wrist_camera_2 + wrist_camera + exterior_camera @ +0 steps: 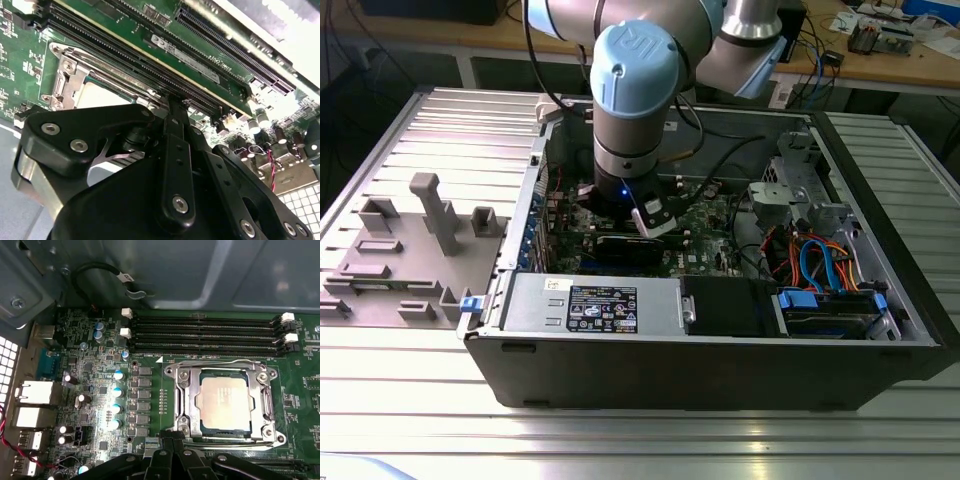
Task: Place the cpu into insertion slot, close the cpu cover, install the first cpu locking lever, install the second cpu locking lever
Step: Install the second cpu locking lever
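Under the cpu cover [223, 405] sits the cpu [223, 403]; tool [172, 452] closed, empty.

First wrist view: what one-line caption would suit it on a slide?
The cpu sits in the insertion slot with the cpu cover framing it, beside the memory slots.

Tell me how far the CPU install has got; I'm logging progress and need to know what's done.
Done, by the look of it: the cpu lies in the insertion slot, and the cpu cover appears down around it, framing its metal top. In hand: the gripper hovers at the socket's edge, carrying nothing visible. Left: whether the thin locking levers along the socket are latched cannot be told from these views.
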`<state>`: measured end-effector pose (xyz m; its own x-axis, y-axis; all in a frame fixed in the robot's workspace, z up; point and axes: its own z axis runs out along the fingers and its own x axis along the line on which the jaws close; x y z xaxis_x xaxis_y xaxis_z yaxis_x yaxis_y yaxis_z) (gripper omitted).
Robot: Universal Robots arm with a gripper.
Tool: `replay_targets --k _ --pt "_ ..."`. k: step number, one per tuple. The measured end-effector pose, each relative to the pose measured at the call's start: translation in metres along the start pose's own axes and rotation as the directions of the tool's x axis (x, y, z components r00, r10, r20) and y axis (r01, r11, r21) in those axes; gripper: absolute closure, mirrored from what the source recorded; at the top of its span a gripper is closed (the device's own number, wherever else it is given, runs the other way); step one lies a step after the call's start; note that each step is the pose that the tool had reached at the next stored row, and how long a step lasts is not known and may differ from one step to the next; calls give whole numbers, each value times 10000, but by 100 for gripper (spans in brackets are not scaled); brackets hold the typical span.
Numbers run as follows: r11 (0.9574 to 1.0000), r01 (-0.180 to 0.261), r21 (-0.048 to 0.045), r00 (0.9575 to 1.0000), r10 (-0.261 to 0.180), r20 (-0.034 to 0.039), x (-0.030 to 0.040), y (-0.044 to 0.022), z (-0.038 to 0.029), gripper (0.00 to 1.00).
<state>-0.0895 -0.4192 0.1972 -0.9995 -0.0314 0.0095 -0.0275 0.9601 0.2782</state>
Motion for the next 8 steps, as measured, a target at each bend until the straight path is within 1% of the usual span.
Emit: replay_targets --k 2,3,5,7,8 --pt "10000 3 -22 10000 -3 -1 12 3 3 89" --pt "10000 3 -49 10000 -3 -1 24 5 7 89" --pt "9999 4 -135 10000 -4 2 46 15 17 89" --pt "9999 7 -150 10000 -7 5 51 18 13 89" --pt "9999 7 -152 10000 -7 5 53 26 -12 89"
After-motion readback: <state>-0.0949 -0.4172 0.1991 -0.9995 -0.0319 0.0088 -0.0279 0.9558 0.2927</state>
